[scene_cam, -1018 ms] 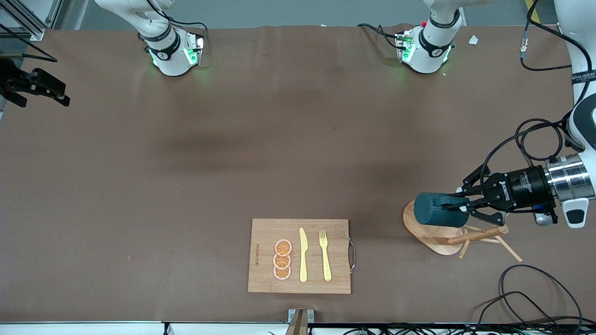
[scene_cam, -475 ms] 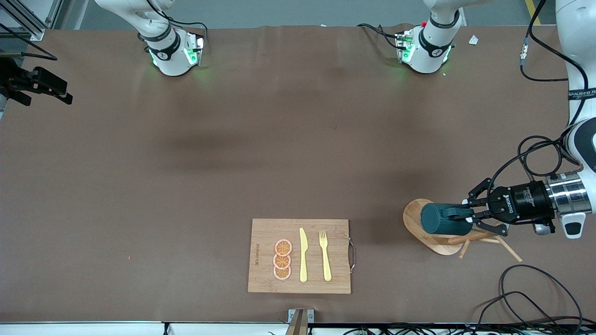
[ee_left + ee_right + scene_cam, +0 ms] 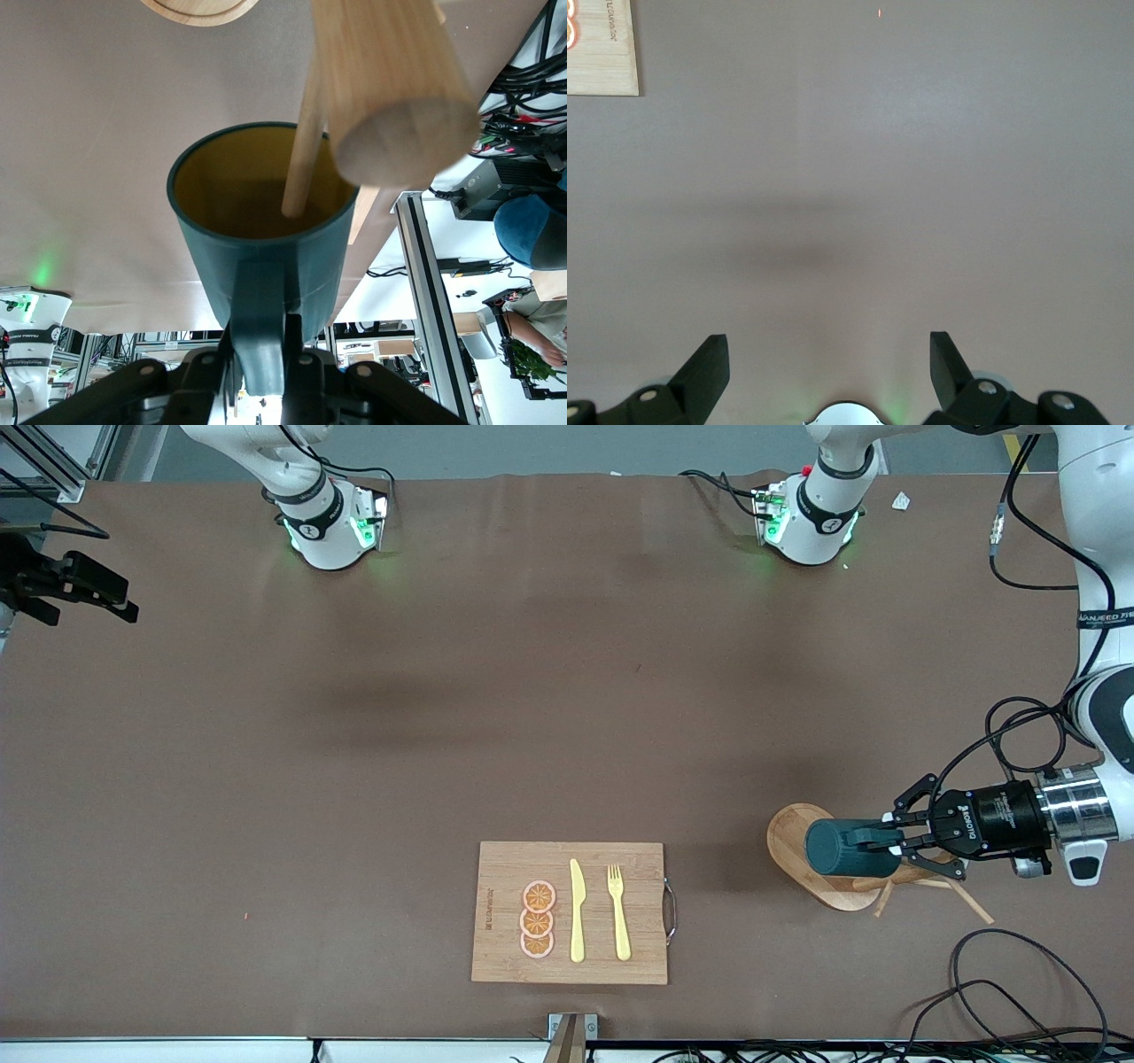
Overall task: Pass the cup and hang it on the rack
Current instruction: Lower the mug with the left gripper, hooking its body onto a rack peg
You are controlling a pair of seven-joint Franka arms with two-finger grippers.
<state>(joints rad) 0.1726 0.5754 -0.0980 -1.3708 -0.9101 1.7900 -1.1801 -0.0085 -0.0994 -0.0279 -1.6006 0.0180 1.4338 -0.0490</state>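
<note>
Over the oval base of the light wooden mug tree rack (image 3: 828, 868), at the left arm's end of the table, the small dark teal cylindrical cup (image 3: 846, 849) with its yellowish-brown inside is lying on its side in the air; the left gripper (image 3: 889, 841) is pinching it by the small side handle, fingers (image 3: 294, 350) closed tight on either side of that handle; in the left wrist view one thin angled peg (image 3: 306, 146) is poking into the cup's open mouth, while the thick central post (image 3: 394, 84) is passing just beside the rim. Out toward the middle of the table, the rectangular wooden cutting board (image 3: 505, 868) is carrying three orange slices (image 3: 537, 919), a yellow knife (image 3: 577, 911) and a yellow fork (image 3: 618, 912). The right gripper (image 3: 830, 359) is waiting over bare brown table (image 3: 354, 735) at the right arm's end, fingers spread wide, gripping nothing.
</note>
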